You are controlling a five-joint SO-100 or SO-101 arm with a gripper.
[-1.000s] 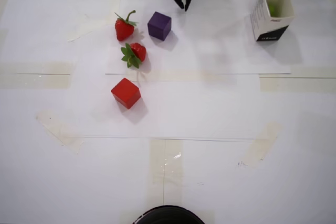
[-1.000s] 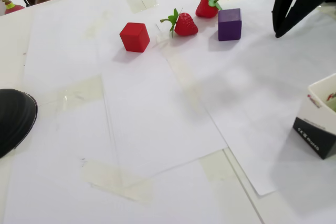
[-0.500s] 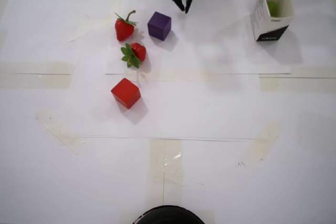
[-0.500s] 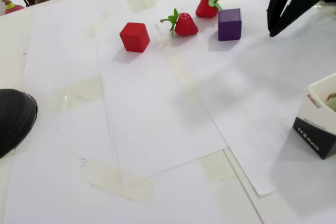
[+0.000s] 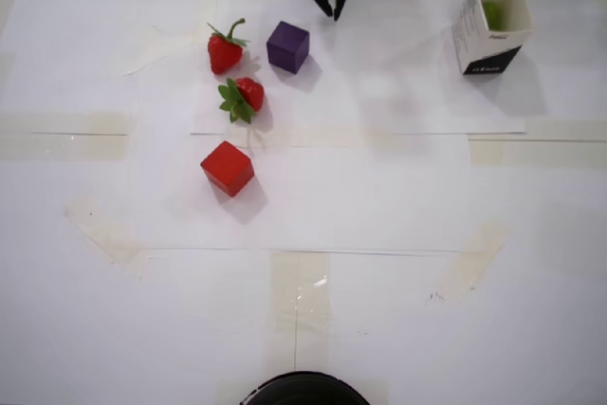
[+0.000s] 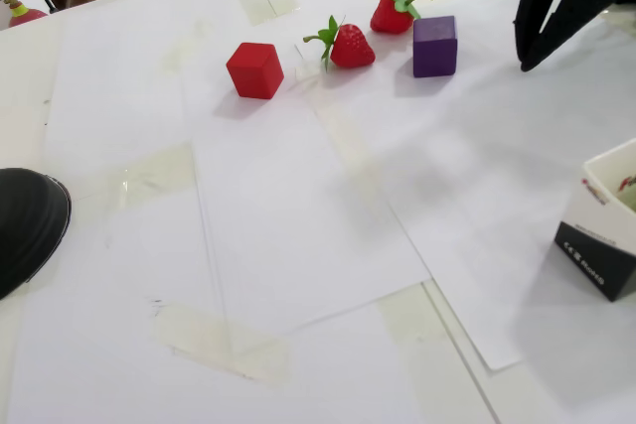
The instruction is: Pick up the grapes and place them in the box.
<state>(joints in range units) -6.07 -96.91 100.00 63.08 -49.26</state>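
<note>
The white box (image 5: 490,27) with a black base stands at the back right in the overhead view; something light green, the grapes (image 5: 493,14), shows inside its mouth. In the fixed view only part of the box (image 6: 602,237) shows at the right edge, and its inside is hard to read. My black gripper (image 5: 333,16) hangs at the back centre, well left of the box and just right of the purple cube. Its fingertips nearly meet and hold nothing. The fixed view shows the gripper (image 6: 523,63) above the paper, to the right of the purple cube.
A purple cube (image 5: 287,46), two strawberries (image 5: 225,50) (image 5: 243,96) and a red cube (image 5: 227,168) lie in the left-centre of the white paper. A dark round object (image 5: 303,390) sits at the front edge. Tape strips cross the sheets.
In the fixed view the gripper swayed slightly left half a second ago and is back where it was. Nothing else has moved.
</note>
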